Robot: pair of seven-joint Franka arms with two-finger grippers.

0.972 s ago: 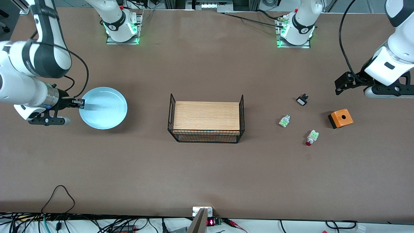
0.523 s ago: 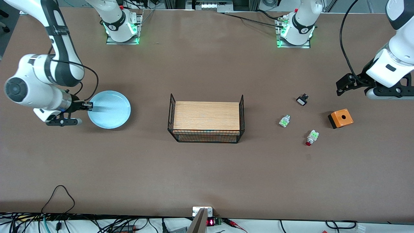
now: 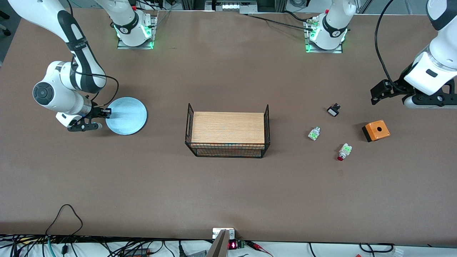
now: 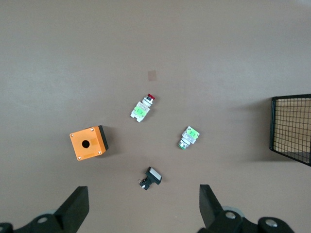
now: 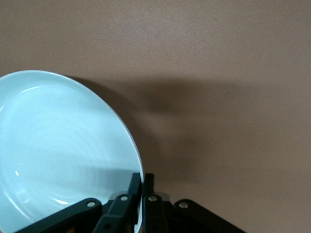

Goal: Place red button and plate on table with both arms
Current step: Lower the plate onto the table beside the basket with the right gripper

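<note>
Glossy pale-blue round plate (image 3: 126,115), tilted, rim pinched by right gripper (image 3: 106,112) toward right arm's end from wire basket (image 3: 227,130). Left gripper (image 4: 141,208) fingers wide, empty, waits over small parts.

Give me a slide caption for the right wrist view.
Right end effector shut on the rim of the pale-blue plate, held above the brown table.

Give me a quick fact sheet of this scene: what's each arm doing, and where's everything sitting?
right gripper: shut on plate rim, at the right arm's end of the table
left gripper: open, over the small parts
red button: on table, untouched
orange box: beside button
green part, black part: farther from camera than button
basket: mid-table
</note>
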